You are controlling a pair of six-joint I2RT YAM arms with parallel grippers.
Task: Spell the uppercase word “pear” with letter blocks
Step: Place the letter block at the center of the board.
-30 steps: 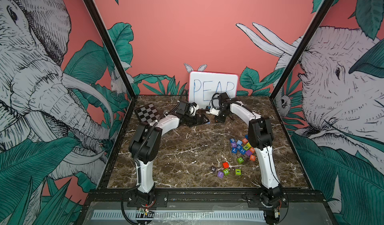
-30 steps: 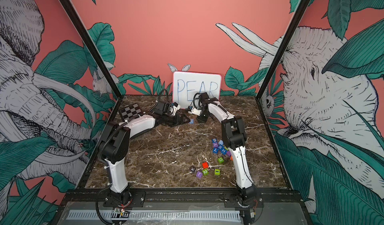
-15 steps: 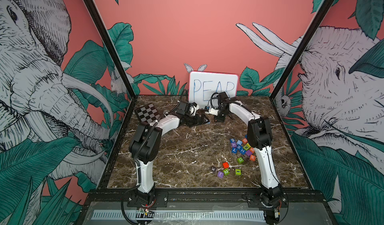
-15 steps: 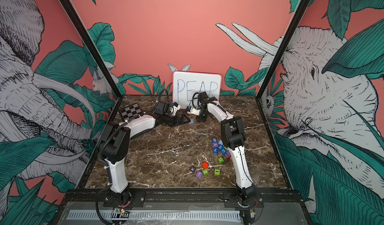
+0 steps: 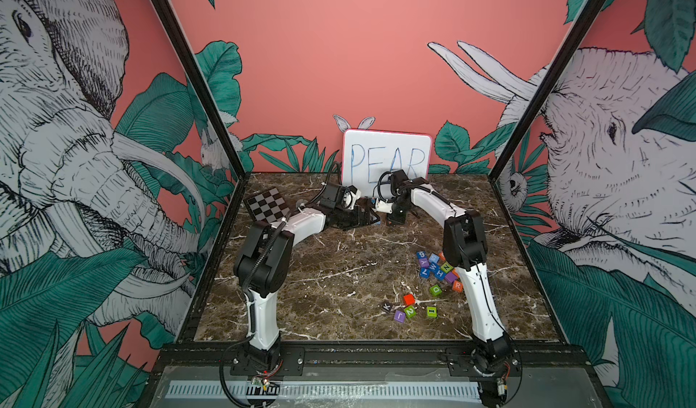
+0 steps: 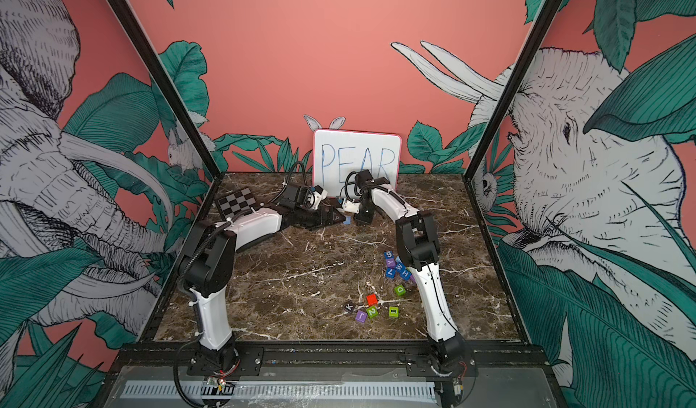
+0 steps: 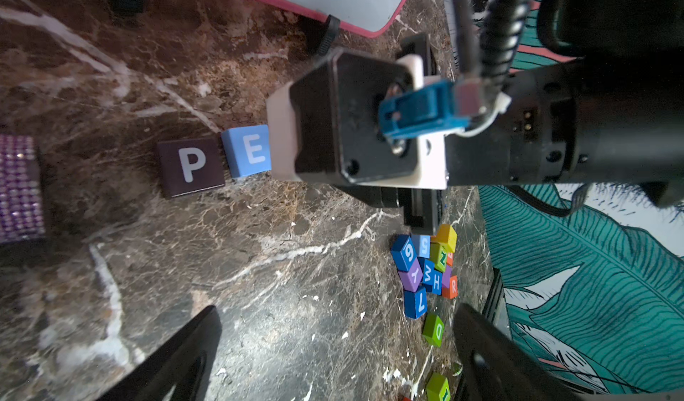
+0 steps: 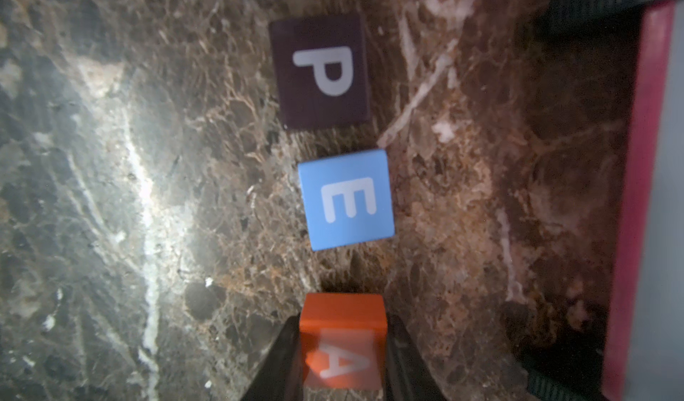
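Right tool (image 8: 342,323) around A (image 8: 342,358), apex toward E (image 8: 346,199)

Bright, even top views, bowed edges; wrist views dimmer; glare on tabletop (image 8: 144,195); A block (image 8: 342,343) blurred.

Small move only. My right arm (image 5: 463,236) has swung its elbow a touch inward, toward the left arm (image 5: 263,251); it shows in both top views. The right gripper (image 8: 342,343), clamped on the orange A block (image 8: 342,328), looks to have dipped slightly with it, closer to the table (image 5: 339,274). Anything finer I can't make out from the earlier small pictures.
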